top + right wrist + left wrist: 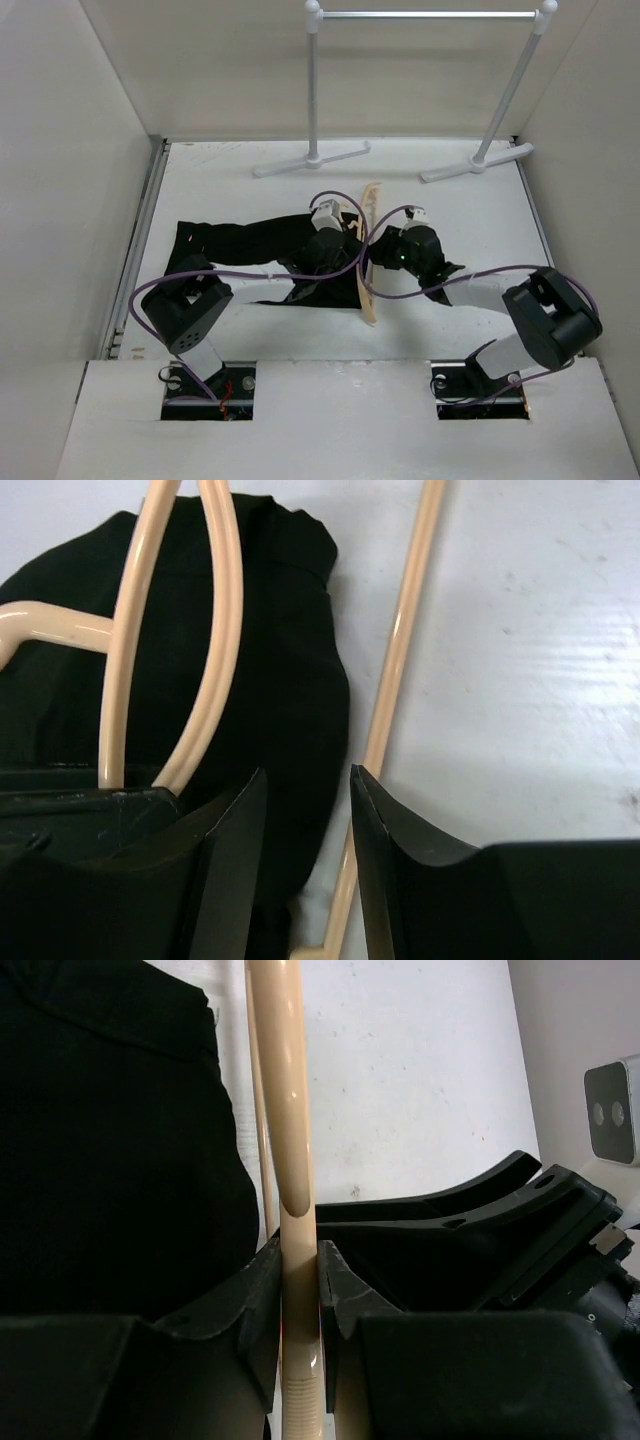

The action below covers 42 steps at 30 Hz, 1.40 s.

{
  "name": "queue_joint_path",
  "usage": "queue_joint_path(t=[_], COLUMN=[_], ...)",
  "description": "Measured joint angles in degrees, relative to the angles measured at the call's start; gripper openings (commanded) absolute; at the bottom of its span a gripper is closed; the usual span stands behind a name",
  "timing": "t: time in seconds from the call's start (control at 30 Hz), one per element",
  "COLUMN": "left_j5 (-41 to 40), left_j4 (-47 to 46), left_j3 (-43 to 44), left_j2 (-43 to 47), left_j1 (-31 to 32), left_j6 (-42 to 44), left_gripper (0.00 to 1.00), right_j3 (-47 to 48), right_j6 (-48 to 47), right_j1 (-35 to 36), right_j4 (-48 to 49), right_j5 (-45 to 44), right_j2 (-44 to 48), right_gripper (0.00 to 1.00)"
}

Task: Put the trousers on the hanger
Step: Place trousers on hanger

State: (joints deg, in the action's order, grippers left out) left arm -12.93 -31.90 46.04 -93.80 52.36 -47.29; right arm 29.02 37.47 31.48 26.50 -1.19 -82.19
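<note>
Trousers lie flat mid-tabletop with the hanger across their right edge, bare surface behind up to the rail feet; left tool clamps a hanger bar, right tool sits part-open over the cloth edge, nothing visibly gripped.

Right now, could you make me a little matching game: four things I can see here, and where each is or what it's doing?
1 trousers
2 left gripper
3 right gripper
4 rail

A jaws apart
B standing at the far end of the table
C shut on the hanger
D black, lying on the table

Pairs: 1-D, 2-C, 3-A, 4-B
</note>
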Motion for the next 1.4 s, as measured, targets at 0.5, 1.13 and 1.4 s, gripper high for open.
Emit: queue_joint_path(t=[0.5,1.13,1.4], left_j5=[0.55,0.55,3.06], left_j4=[-1.29,-6.29,-5.55], left_j3=[-2.19,-5.79,-7.19], left_j2=[0.00,0.00,2.25], left_j1=[-2.16,-4.72,-6.36], left_j6=[-2.25,-4.50,-4.59], left_gripper=[0.05,0.05,0.04], right_j3=[4.17,5.22,4.22], right_j6=[-0.44,9.42,10.73], right_j1=[-0.57,-2.05,-5.05], right_j4=[8.11,19.10,16.15], right_j5=[5.35,8.41,12.04], right_j2=[-10.97,-20.24,-8.79], right_gripper=[0.50,0.12,0.09])
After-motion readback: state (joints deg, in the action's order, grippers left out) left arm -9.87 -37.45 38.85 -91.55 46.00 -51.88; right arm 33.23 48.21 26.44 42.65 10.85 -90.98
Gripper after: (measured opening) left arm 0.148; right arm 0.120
